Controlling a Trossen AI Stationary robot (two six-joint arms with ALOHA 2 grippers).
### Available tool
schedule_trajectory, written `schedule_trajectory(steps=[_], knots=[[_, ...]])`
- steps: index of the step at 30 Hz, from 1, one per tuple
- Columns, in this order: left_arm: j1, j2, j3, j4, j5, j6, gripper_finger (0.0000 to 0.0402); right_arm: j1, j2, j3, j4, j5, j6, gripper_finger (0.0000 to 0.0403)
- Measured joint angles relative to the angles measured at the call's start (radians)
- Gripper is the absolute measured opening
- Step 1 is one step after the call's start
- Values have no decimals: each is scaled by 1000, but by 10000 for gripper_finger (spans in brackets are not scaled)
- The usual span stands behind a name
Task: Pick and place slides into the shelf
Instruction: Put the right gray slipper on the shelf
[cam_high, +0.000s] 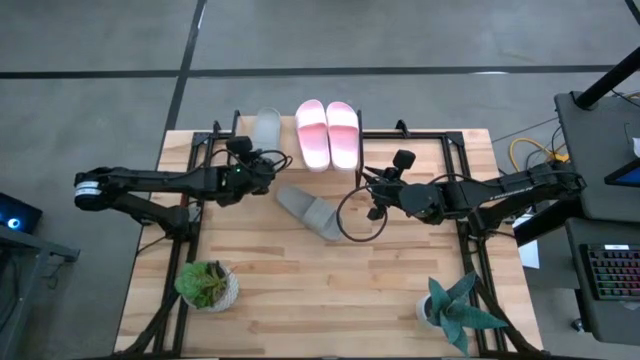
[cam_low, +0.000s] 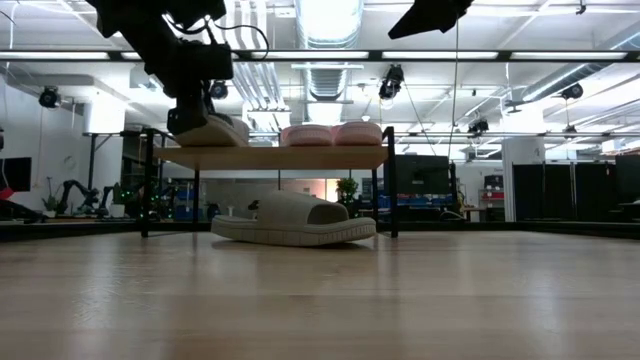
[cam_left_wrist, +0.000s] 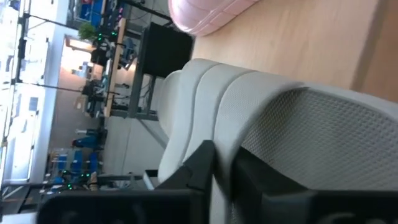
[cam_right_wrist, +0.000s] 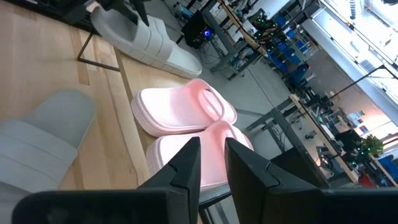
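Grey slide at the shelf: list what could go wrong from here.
1. The left gripper holds the grey slide at the shelf end; in the high view it overhangs the plank's far edge, so on release it might tip off.
2. The pink slides lie close beside it; a nudge could shift them.
3. The second grey slide lies on the table by the right gripper, whose loose cable could snag it.

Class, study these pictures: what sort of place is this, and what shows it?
Probably a robotics lab: exposed ceiling ducts, a keyboard beside the wooden table, and distant workbenches.
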Motion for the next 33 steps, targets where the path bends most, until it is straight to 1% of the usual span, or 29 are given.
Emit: schedule_trajectory(steps=[2, 7, 9, 16, 20, 25, 29, 33], knots=[[0, -6, 0, 0, -12, 0, 8, 0, 0, 0, 0, 0, 1, 64], [0, -10, 0, 0, -76, -4, 3, 0, 0, 0, 0, 0, 0, 64], [0, -13, 0, 0, -104, -9, 3, 0, 0, 0, 0, 0, -2, 63], [0, -27, 0, 0, -130, -12, 1, 0, 0, 0, 0, 0, -2, 61], [0, -28, 0, -1, -179, -13, 1, 0, 0, 0, 0, 0, -2, 61], [0, -28, 0, -1, -187, -13, 0, 0, 0, 0, 0, 0, -6, 61], [0, -28, 0, -3, -248, -12, 0, 0, 0, 0, 0, 0, -5, 61], [-1, -26, 0, -2, -248, -13, 0, 0, 0, 0, 0, 0, -5, 61]])
